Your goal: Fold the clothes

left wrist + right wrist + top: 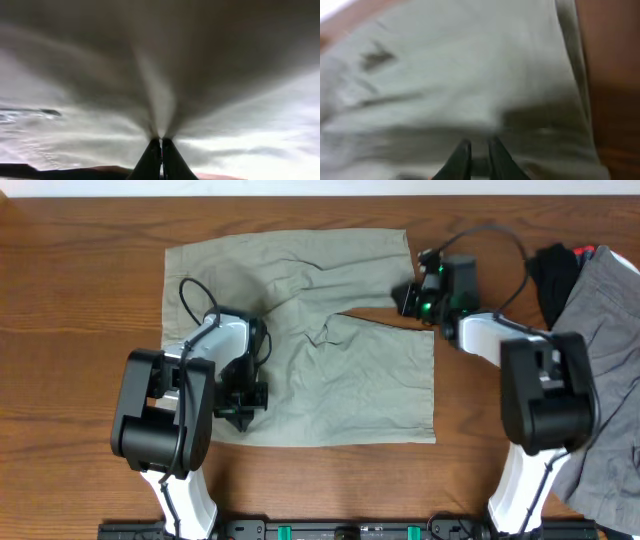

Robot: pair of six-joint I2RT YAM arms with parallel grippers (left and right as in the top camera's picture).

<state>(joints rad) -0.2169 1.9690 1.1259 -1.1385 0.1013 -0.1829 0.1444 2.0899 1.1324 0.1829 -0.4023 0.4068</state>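
The wooden table (80, 300) carries the khaki-green shorts (330, 380) spread flat at its centre. A grey garment (610, 350) and a small black cloth (555, 275) lie at the right edge. The left gripper (161, 150) is clenched on a pinch of shorts fabric — the right gripper (479, 145) sits at a leg hem, its grip too blurred to tell.

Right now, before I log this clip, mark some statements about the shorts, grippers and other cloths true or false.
1. The shorts lie spread flat, unfolded. True.
2. The left gripper pinches shorts fabric. True.
3. The grey garment lies beside the left arm. False: it lies by the right arm.
4. The right gripper is at the waistband. False: it is at a leg hem, near the split.
5. The black cloth lies on the shorts. False: it lies apart, against the grey garment.
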